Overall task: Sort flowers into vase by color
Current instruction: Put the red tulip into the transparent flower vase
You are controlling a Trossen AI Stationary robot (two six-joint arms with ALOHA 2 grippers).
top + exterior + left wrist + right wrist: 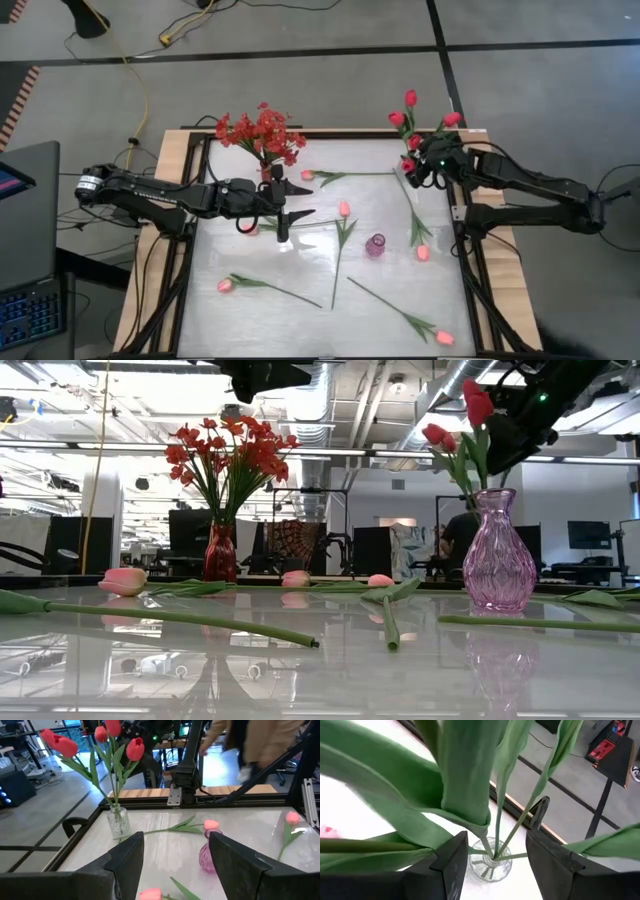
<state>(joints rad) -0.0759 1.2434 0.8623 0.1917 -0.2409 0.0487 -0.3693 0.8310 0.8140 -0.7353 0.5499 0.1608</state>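
Red tulips (408,120) stand in a clear glass vase (490,862) at the table's far right corner. My right gripper (497,840) hovers open just above that vase, its fingers on either side of the green stems (496,827). A bushy red spray (262,132) stands in a red vase (220,552) at the far side. An empty pink glass vase (375,245) stands mid-table. Several pink tulips (344,210) lie flat on the white top. My left gripper (305,200) hangs open, above the table and left of centre, pointing toward the pink vase (205,856). My right gripper's fingers stand wide apart around the red tulips' stems, slanting down from above. A broad leaf (395,845) runs close by one finger (447,865). I cannot tell whether it touches.
Pink tulips lie scattered at the near left (225,285), near right (443,338) and right (423,252), with long stems across the top. A dark frame (470,270) edges the table. A laptop (25,250) sits beyond the left edge. A person (260,740) stands beyond the table.
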